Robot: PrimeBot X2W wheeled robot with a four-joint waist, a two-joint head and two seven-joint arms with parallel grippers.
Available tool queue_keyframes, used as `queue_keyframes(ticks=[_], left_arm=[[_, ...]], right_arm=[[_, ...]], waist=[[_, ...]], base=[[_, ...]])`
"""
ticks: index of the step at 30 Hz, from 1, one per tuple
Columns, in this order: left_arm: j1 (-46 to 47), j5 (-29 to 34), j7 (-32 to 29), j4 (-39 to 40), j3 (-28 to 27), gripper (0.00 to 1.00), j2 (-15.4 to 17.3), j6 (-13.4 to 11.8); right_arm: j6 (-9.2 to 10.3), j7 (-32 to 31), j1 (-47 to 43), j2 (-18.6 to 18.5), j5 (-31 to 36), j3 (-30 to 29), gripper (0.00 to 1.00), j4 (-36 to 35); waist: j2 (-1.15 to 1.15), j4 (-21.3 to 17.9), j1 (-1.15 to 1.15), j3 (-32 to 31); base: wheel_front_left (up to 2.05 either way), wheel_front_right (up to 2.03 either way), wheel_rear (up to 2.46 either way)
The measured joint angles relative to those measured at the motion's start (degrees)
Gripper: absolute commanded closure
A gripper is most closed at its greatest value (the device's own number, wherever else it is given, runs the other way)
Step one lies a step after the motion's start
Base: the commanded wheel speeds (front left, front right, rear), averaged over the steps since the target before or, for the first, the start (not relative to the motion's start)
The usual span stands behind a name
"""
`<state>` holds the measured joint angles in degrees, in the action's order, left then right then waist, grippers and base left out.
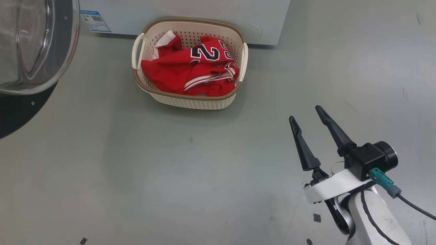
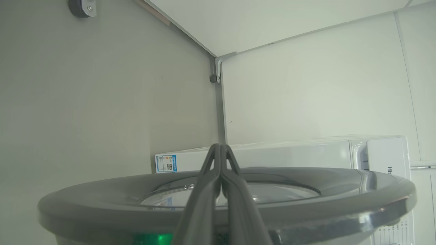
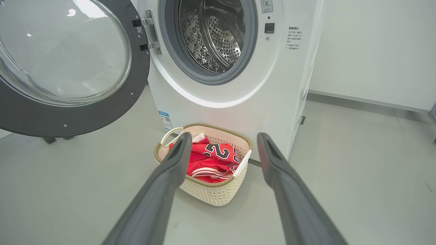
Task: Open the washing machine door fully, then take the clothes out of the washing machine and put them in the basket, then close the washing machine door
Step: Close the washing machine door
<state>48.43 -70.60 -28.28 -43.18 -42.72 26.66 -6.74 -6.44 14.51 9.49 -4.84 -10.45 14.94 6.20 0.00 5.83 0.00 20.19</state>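
Dark fingers of the left gripper lie nearest, in the left wrist view: they are pressed together tip to tip and hold nothing. They point over the grey-black rim of the washing machine door. I cannot tell if they touch the rim.

From the head view, the door stands open at 10 o'clock. The basket is at 12 o'clock, just in front of the washing machine, and the clothes lie inside it. The right gripper is at 4 o'clock, well apart from the basket, with its fingers spread wide and empty. In the right wrist view the drum looks empty, so I judge that only closing the door is left.

What could go wrong:
- The rim is glossy and curved, so the closed fingers may slide off it during the push.
- A weak push may leave the door against the seal without latching.
- The basket is close under the opening; a low swing of the arm could knock it.

Writing:
- The blue label at the foot of the machine has a QR code; its text is too small to read.
- The letters "His" show on the top panel, cut off by the door's rim.
- The jersey shows a navy "2" and a second digit, partly folded.
- The small print beside the drum is not readable.
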Motion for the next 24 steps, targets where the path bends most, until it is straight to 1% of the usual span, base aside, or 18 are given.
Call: queue_keyframes(ticks=[5,10,14,18,24], left_arm=[[-0.01,-0.47,-1.89,-0.46,0.42,1.00,-0.84,0.59],[-0.34,-0.49,-3.99,-0.88,1.63,1.00,-2.38,2.37],[-0.61,-0.67,-5.50,-0.90,2.16,1.00,-3.14,3.24],[-1.14,-2.38,-6.67,-0.82,2.27,1.00,-4.20,4.05],[-3.11,-2.46,-8.32,-0.41,2.97,1.00,-5.66,5.20]], right_arm=[[-0.01,0.00,0.00,0.07,0.00,-0.11,0.00,0.04],[-0.01,0.00,-0.02,0.29,-0.01,-0.62,0.00,0.59],[0.00,0.00,-0.05,0.36,-0.08,-0.78,0.00,0.64],[0.00,0.00,-0.17,0.45,-0.09,-0.90,0.00,0.79],[0.00,0.00,-0.53,0.63,-0.27,-0.98,0.00,1.18]], waist=[[0.00,0.19,0.00,-0.41],[0.00,0.60,0.00,-1.50],[0.00,0.91,0.00,-2.26],[0.00,1.22,0.00,-3.03],[0.00,1.62,0.00,-4.33]], base=[[0.00,0.00,0.00],[0.00,0.00,0.00],[0.00,0.00,0.00],[0.00,0.00,0.00],[0.00,0.00,0.00]])
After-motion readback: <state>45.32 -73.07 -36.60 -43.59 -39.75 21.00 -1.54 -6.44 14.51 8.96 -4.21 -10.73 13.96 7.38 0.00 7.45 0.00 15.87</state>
